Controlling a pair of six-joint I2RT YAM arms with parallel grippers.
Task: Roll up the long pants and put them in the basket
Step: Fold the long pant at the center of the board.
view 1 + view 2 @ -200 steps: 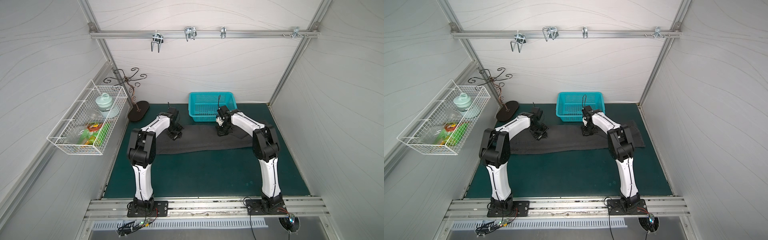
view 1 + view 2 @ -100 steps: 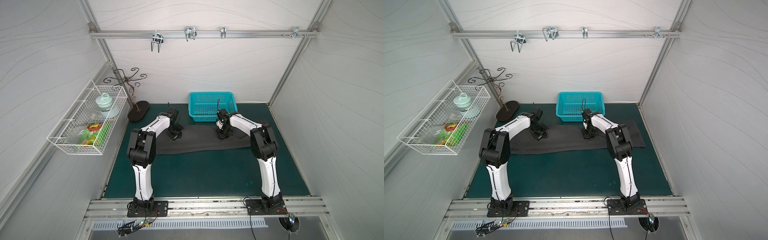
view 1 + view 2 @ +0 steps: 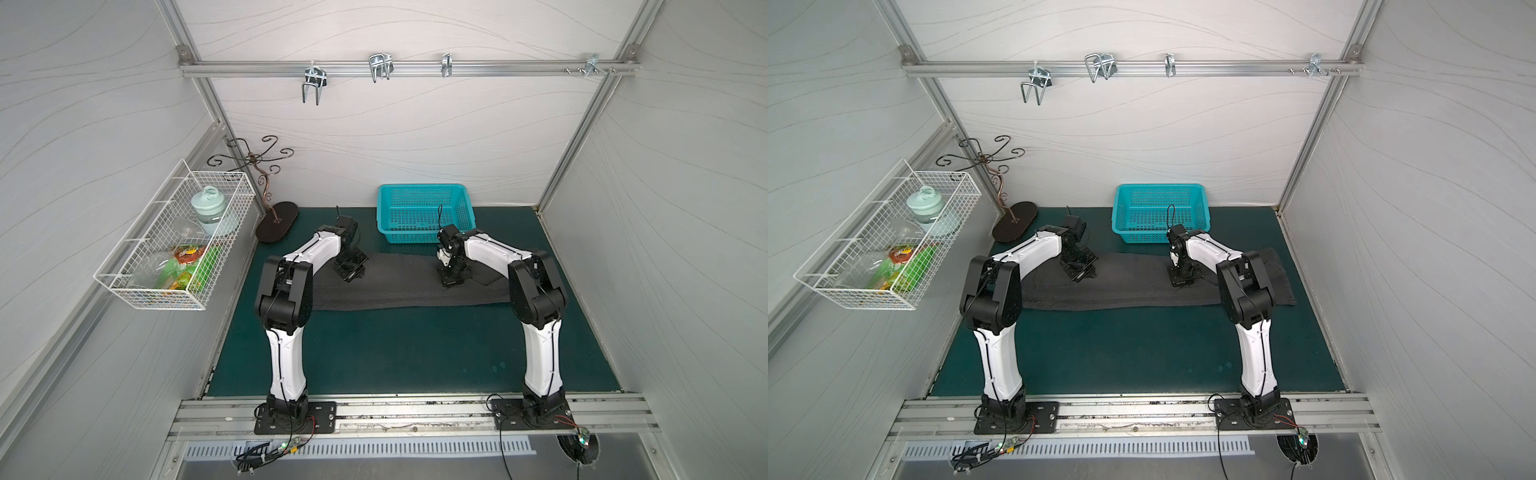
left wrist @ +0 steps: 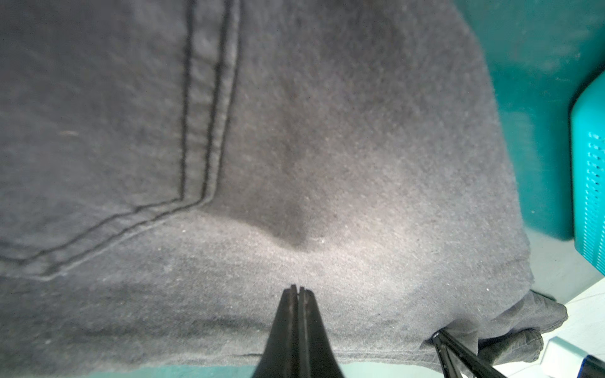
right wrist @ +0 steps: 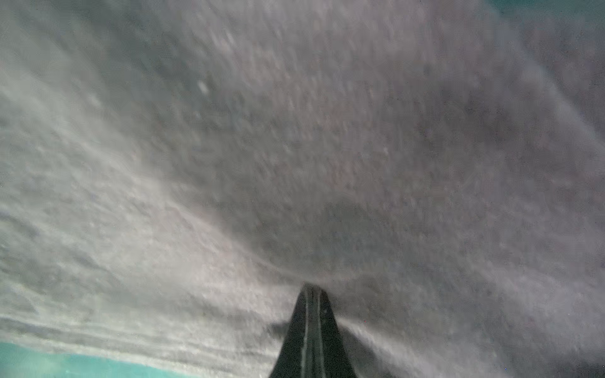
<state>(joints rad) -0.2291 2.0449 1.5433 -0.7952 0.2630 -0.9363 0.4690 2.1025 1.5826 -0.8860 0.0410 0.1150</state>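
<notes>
The long pants (image 3: 399, 286) (image 3: 1133, 286) lie flat as a dark grey band across the back half of the green mat (image 3: 395, 353). My left gripper (image 3: 351, 276) (image 3: 1081, 272) points down onto their left part. In the left wrist view it (image 4: 298, 288) is shut with nothing between its jaws, its tips on the cloth (image 4: 327, 131) beside a double pocket seam (image 4: 203, 131). Right of the middle of the pants, my right gripper (image 3: 453, 280) (image 3: 1181, 280) also points down. It (image 5: 312, 286) is shut and empty, pressing on the blurred grey fabric (image 5: 262, 131).
A teal plastic basket (image 3: 426, 214) (image 3: 1158, 214) (image 4: 589, 163) stands just behind the pants at the back wall. A dark jewellery stand (image 3: 276, 220) is in the back left corner. A white wire basket (image 3: 178, 245) with several items hangs on the left wall.
The right gripper has shifted slightly over the pants, and its wrist view is blurred by motion. The left arm has hardly moved. Both grippers stay shut.
</notes>
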